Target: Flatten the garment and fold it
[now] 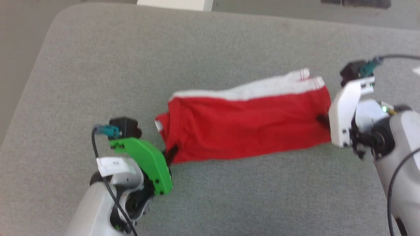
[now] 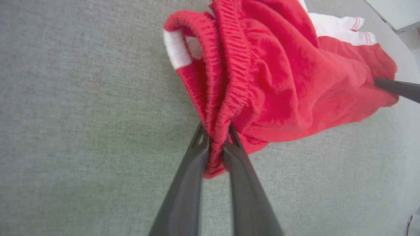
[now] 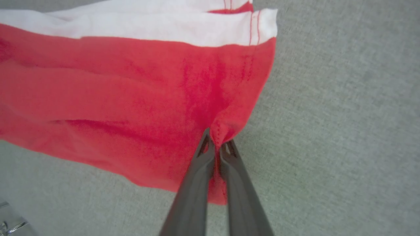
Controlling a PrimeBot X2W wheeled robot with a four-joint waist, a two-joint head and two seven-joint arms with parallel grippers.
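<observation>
Over grey padded surface (image 1: 98, 82), held garment (image 1: 242, 127) stretched from opposite ends; pinched waistband with left gripper (image 2: 217, 131), far edge with right gripper (image 3: 217, 141).

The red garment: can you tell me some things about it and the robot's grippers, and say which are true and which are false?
1. The soft bright-red fabric garment stretches from one gripper to the other. True.
2. The left gripper is open, apart from the cloth. False: it is shut on the garment's ribbed red edge.
3. The right gripper pinches the garment's other end. True.
4. The garment's long stripe is blue. False: the wide band along its edge is white.
</observation>
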